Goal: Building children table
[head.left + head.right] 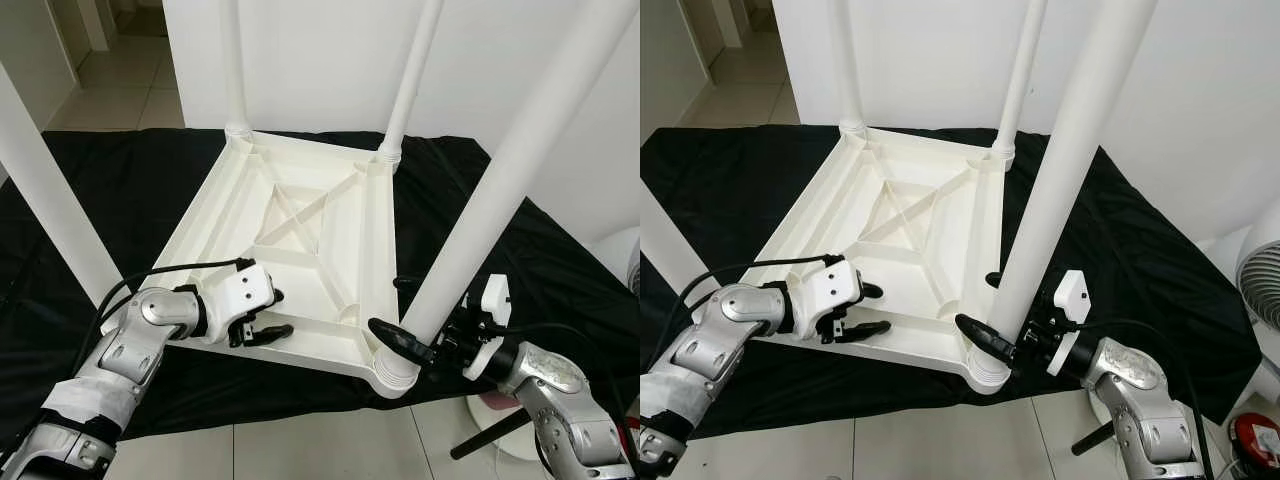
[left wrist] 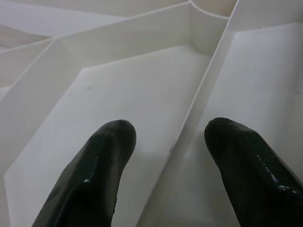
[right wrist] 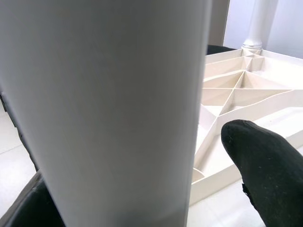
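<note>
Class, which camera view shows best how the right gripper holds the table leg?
The left eye view: the right gripper has one finger each side of the table leg, near its socket. The right eye view shows much the same. The right wrist view gives the leg up close, one fingertip and part of the tabletop behind.

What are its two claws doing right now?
Left gripper: open, fingers astride a rib of the upturned tabletop.
Right gripper: around the near table leg just above its socket; grip cannot be told.
</note>
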Robot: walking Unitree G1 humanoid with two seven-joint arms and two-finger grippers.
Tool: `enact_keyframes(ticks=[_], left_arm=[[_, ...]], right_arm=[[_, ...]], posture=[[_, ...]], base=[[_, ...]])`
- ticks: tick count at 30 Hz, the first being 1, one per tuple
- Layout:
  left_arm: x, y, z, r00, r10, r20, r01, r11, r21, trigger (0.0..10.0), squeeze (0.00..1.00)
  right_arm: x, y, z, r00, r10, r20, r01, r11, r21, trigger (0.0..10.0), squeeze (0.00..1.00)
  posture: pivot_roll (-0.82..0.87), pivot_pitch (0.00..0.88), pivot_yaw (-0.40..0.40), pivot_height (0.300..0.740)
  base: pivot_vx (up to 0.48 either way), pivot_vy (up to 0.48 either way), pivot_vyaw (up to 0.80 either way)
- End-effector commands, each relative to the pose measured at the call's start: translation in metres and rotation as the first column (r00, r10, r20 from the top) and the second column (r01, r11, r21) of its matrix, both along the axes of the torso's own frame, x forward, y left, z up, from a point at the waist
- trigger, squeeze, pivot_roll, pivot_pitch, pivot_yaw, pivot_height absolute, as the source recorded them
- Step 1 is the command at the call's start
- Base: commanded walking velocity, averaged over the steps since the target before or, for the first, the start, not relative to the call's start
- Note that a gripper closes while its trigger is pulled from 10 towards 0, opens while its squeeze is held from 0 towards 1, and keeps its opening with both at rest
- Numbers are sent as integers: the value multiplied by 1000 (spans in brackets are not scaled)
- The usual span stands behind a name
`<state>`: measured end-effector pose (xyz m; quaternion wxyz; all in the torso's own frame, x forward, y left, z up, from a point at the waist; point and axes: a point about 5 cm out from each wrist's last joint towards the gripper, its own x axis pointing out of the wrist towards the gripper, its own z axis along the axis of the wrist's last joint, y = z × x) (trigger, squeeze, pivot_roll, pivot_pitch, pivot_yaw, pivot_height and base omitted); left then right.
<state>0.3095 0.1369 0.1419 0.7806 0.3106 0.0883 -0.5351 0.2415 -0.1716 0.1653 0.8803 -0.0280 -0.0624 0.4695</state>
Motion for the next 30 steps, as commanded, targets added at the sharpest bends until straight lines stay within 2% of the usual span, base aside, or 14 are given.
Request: enact_keyframes(ticks=[1,2,4,5,7,8,9,10,14,30], left_arm=[[7,2,-6,997,74,1,-74,996,43,10000,0],[7,2,-6,997,74,1,-74,996,43,10000,0],[17,5,-6,988,153,6,-153,987,52,10000,0],[17,5,-6,988,153,6,-153,987,52,10000,0],[24,8,-6,976,218,5,-218,975,49,10000,0],[26,9,-6,971,240,-4,-240,970,44,3647,0],[26,9,-6,971,240,-4,-240,970,44,3647,0],[27,10,-6,967,257,-7,-256,966,37,314,0],[30,14,-5,954,301,-1,-301,953,25,0,0],[29,23,-9,944,330,-12,-329,943,43,0,0]], right_arm=[[-1,0,0,1000,-9,2,9,1000,-3,10000,0],[-1,0,0,1000,-9,2,9,1000,-3,10000,0],[-2,0,0,1000,-13,5,13,1000,-3,10000,0],[-2,0,0,1000,-13,5,13,1000,-3,10000,0],[-3,0,0,1000,-13,5,13,1000,-2,10000,0],[-3,0,0,1000,-14,6,14,1000,-2,10000,0],[-3,0,0,1000,-14,6,14,1000,-2,10000,0],[-2,0,1,1000,-17,6,17,1000,-1,10000,0],[-2,-1,1,1000,-25,7,25,1000,1,10000,0],[2,-3,1,998,-66,9,66,998,6,10000,0]], posture=[[35,46,-35,740],[35,46,-35,740],[30,49,-32,740],[30,49,-32,740],[28,50,-29,740],[26,49,-29,740],[26,49,-29,740],[24,49,-29,740],[23,52,-30,740],[31,71,-41,740]], base=[[0,0,0],[0,0,0],[0,0,0],[0,0,0],[0,0,0],[0,0,0],[0,0,0],[0,0,0],[0,0,0],[0,0,0]])
